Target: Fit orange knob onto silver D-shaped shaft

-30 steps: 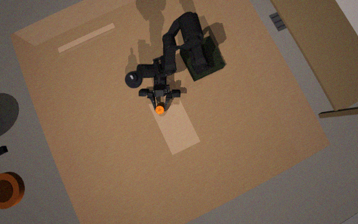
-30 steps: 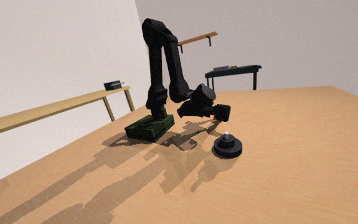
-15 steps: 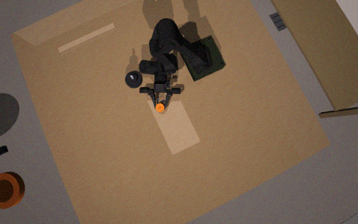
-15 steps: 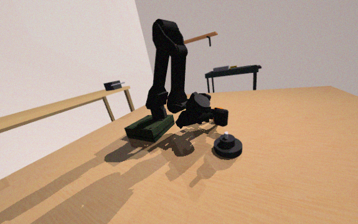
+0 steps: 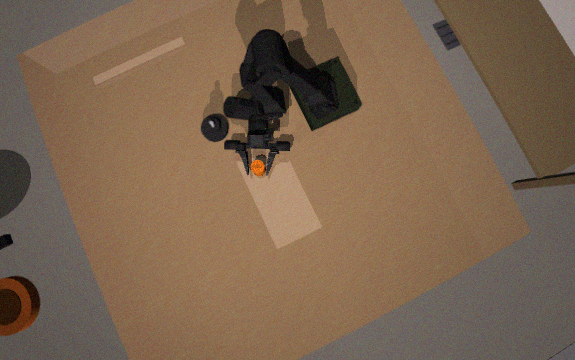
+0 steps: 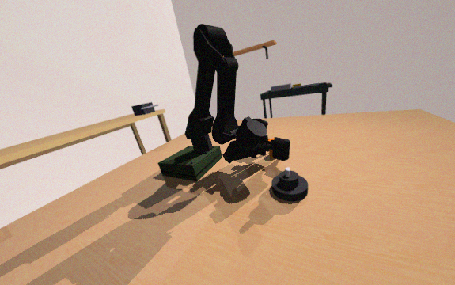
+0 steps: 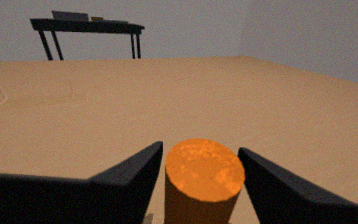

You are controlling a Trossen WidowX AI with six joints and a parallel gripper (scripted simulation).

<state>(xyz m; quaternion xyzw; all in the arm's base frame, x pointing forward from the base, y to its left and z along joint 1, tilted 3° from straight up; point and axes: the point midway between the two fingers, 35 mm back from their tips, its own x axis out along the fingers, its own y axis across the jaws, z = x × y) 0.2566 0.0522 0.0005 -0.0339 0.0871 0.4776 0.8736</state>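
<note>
Black parallel-jaw gripper spread around orange cylindrical knob, black round pedestal nearby, both inward from the wooden tabletop's edges.

1 knob, 1 pedestal, 1 arm w/ 2 fingers

My arm bent down low over the surface, its pincer roughly level, fingers parted.
</note>
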